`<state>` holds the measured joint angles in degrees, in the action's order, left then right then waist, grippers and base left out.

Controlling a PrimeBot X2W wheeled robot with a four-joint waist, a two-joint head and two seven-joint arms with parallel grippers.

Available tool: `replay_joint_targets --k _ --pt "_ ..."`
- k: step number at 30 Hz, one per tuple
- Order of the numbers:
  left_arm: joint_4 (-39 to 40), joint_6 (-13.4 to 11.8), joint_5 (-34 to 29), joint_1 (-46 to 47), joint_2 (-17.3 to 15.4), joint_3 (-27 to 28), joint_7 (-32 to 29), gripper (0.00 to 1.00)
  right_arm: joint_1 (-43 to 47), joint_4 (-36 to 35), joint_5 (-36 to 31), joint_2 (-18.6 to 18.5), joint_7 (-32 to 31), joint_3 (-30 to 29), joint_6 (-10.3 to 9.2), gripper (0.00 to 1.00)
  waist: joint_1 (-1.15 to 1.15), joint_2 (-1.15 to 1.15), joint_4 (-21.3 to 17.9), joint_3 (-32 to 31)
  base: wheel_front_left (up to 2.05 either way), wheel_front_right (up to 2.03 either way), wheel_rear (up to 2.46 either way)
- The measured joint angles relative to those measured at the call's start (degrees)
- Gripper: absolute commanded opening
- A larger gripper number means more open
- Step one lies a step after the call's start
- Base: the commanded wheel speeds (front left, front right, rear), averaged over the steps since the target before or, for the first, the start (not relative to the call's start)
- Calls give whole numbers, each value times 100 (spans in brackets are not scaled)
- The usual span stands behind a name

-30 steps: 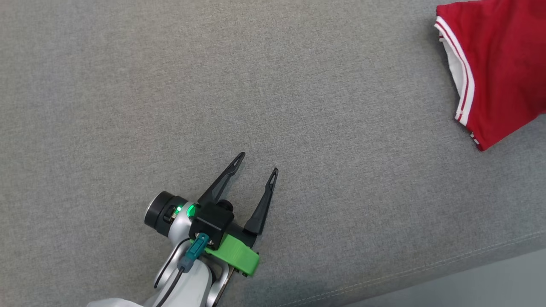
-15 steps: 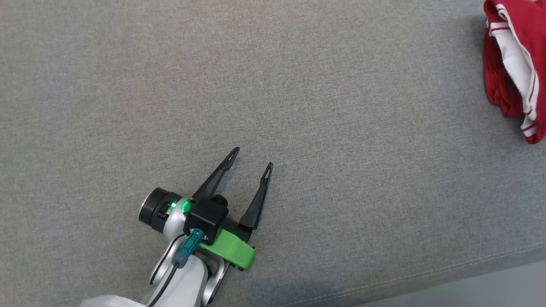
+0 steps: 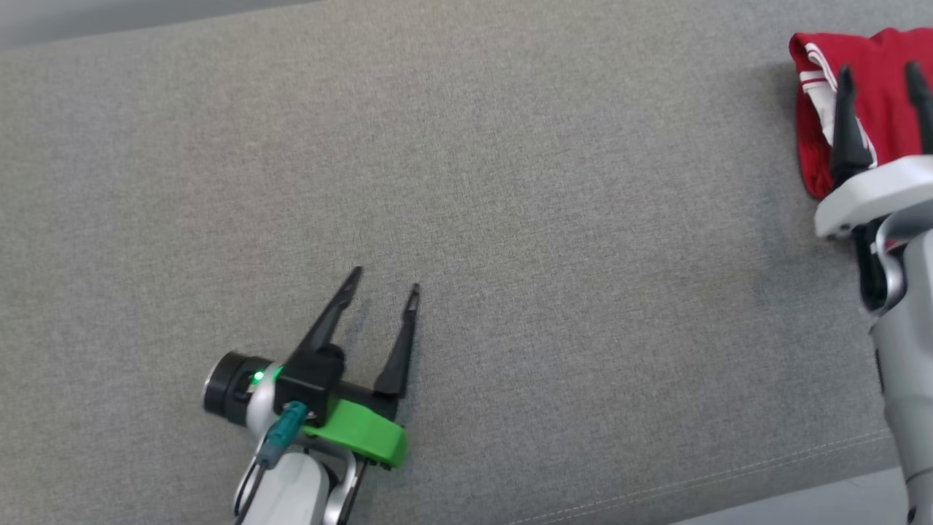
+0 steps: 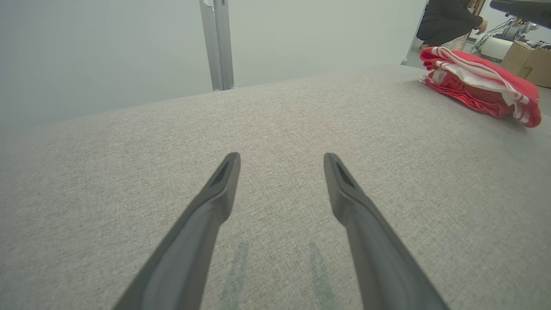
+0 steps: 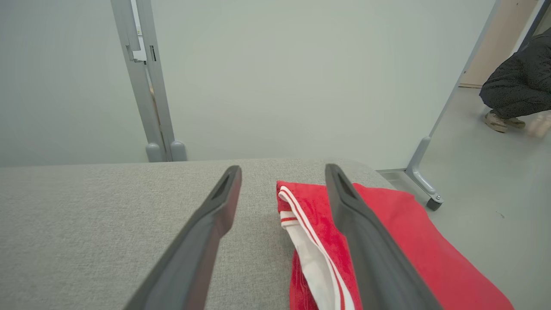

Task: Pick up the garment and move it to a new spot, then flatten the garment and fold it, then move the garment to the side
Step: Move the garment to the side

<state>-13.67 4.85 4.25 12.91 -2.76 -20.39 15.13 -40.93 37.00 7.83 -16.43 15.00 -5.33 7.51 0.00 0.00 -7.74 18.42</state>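
Head view puts the garment [image 3: 886, 127], red with white stripes, as a compact, loosely folded bundle at the far right end of the worktop [image 3: 554, 219], close to its right edge. The right gripper [image 3: 878, 68] hangs over it with fingers spread wide, grasping nothing. In the right wrist view one finger lies across the bundle and the other across bare worktop just beside its striped edge. The left gripper [image 3: 385, 278] is likewise released and holds nothing, low over the middle of the worktop near the front edge, well apart from the garment. With the bundle already at the side, I judge the step to be the setting-aside. Doing it well means lifting the right fingers straight up, so no tip snags a fold and drags the bundle open or off the edge. Cardboard boxes [image 4: 523, 60] stand beyond the right end; their contents cannot be told.
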Motion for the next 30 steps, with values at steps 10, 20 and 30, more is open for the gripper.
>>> replay_joint_targets --k 10,20,30 --pt "-34 -130 216 -475 -3 599 0 100 986 -255 281 491 0 435 0 100 -1 0 74 -603 0 0 0" --pt "-174 -191 276 -998 -3 1213 0 100 1836 -282 277 870 0 705 0 100 -1 0 176 -1303 0 0 0" --pt "-324 -242 267 -1257 -4 1701 0 100 2204 -310 267 1070 0 920 0 100 -1 0 431 -1828 0 0 0"
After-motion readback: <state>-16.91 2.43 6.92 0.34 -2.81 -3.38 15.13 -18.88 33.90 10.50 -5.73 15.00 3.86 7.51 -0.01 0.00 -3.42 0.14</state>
